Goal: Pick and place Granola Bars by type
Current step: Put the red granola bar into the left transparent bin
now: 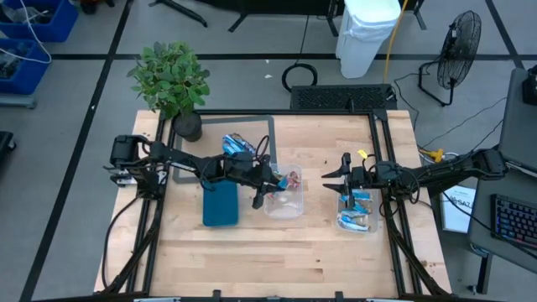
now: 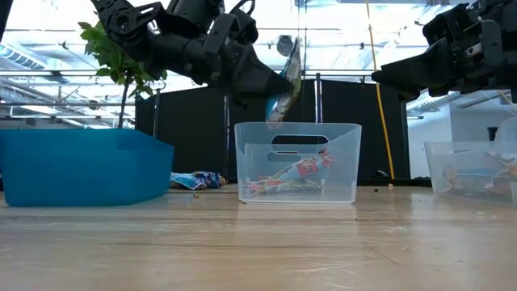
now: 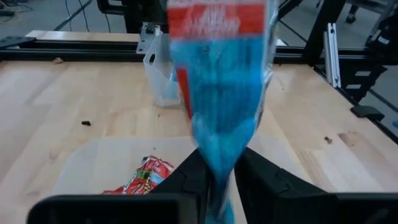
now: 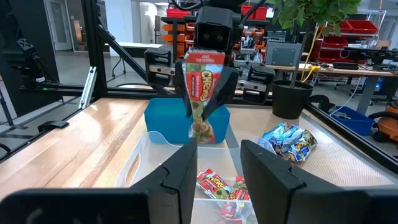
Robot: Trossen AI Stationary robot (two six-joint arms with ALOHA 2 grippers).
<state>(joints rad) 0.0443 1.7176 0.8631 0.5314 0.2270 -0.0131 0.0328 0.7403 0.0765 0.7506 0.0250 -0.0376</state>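
Nearest in the low view, the pale wooden table (image 2: 258,242) is carrying a clear plastic tub with a handle slot (image 2: 297,162), and red-and-green wrapped granola bars (image 2: 287,179) are lying on its floor. Directly above that tub the left gripper (image 2: 279,85) is hanging, its two dark fingers (image 3: 186,180) pinching the lower end of a shiny red-and-green wrapped granola bar (image 4: 203,93); the bar is standing roughly upright between them, over the tub's open top. To one side a teal rectangular tray (image 2: 77,166) is sitting on the table, and beyond it a heap of light blue-and-white wrapped bars (image 1: 237,145) is lying on a grey mat (image 1: 252,126). Across the table, the right gripper (image 1: 336,182) is hovering beside a second clear tub (image 1: 358,211), which is holding blue-and-white bars (image 1: 357,220); its jaws are standing apart with nothing between them. Farthest back, a leafy green potted plant (image 1: 172,80) is standing at the table's corner.
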